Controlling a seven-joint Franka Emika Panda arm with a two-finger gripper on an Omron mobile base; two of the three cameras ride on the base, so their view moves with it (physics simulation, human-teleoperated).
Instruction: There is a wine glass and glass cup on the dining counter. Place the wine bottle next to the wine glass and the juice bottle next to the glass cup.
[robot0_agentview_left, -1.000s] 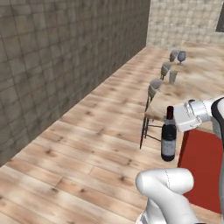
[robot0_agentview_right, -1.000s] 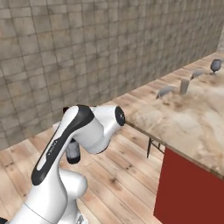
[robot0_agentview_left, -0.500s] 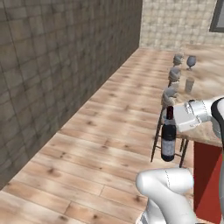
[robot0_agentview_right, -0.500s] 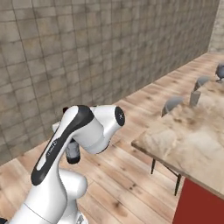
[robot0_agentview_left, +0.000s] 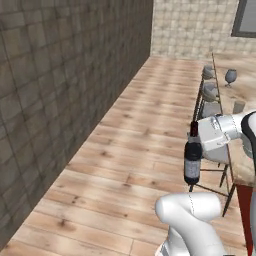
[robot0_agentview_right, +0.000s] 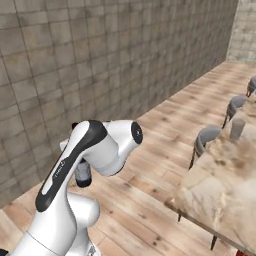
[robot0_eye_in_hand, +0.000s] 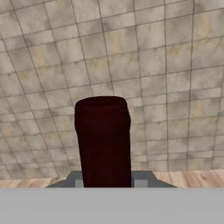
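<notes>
My gripper (robot0_agentview_left: 196, 134) is shut on the neck of the wine bottle (robot0_agentview_left: 192, 162), a dark bottle with a red capsule and a pale label. It hangs upright in the air, left of the dining counter (robot0_agentview_left: 244, 167). In the hand view the red capsule (robot0_eye_in_hand: 103, 138) rises between my fingertips (robot0_eye_in_hand: 141, 182). The wine glass (robot0_agentview_left: 230, 76) stands far back on the counter. Nearer on the same counter is the glass cup (robot0_agentview_left: 239, 107), which also appears as a tumbler (robot0_agentview_right: 237, 128) in the right base view. The juice bottle is out of view.
Grey-cushioned stools (robot0_agentview_left: 210, 92) line the counter's left side, with one (robot0_agentview_right: 207, 138) near the counter's near corner (robot0_agentview_right: 200, 192). A tiled stone wall (robot0_agentview_left: 55, 100) runs along the left. Open wooden floor (robot0_agentview_left: 135, 150) lies between wall and stools.
The whole scene has shifted in both base views, so the base has driven and turned; the counter and stools now lie nearer. The bottle stays held in the shut gripper.
</notes>
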